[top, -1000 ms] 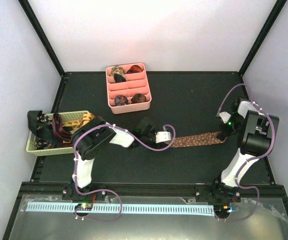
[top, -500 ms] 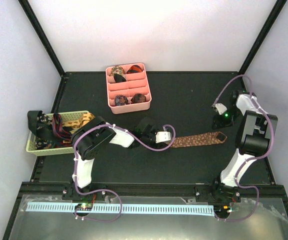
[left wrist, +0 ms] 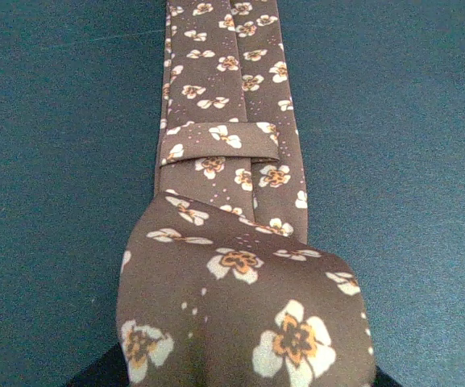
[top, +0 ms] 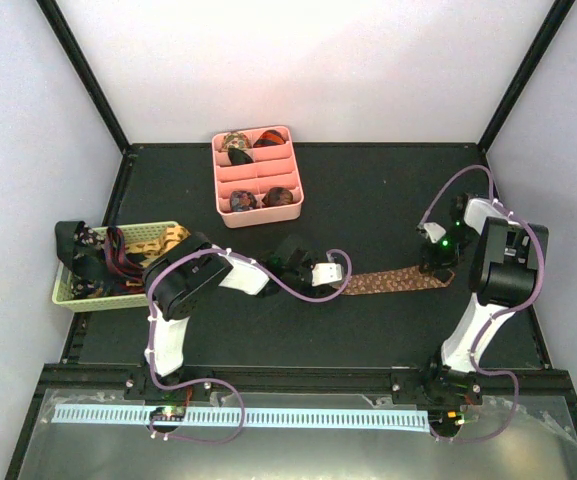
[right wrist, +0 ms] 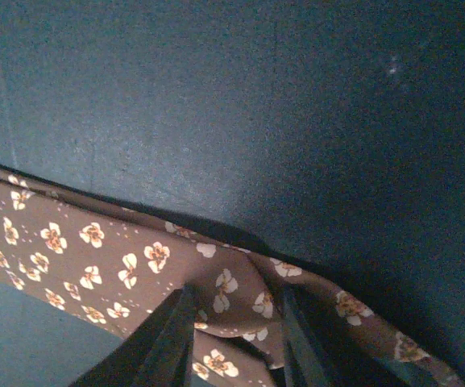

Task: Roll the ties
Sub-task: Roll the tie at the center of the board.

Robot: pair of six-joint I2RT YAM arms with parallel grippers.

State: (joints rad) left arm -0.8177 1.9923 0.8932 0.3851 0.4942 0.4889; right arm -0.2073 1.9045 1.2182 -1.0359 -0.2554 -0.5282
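Brown floral tie laid flat on the black table, its long axis running left to right between the two arms and slanting slightly away from them toward the right. The left gripper sits at the tie's left end. In the left wrist view the fabric there rises off the table and curls over the fingers, hiding them, which reads as a grasp on that folded end. From this claw the rest of the strip stretches straight ahead, keeper loop uppermost. The right gripper stands at the opposite end. Its fingers straddle a puckered patch of cloth, but whether they pinch it or merely flank it cannot be told. Finished rolls occupy compartments of the pink tray at the far side, and unrolled ties wait in the pale basket at the left edge, well apart from the work. Judged from this layout, the rolling has barely begun. The roll must travel leftward along the strip's axis from the right claw, the arm at the starting fold, while the left arm serves to keep the far end taut and straight.
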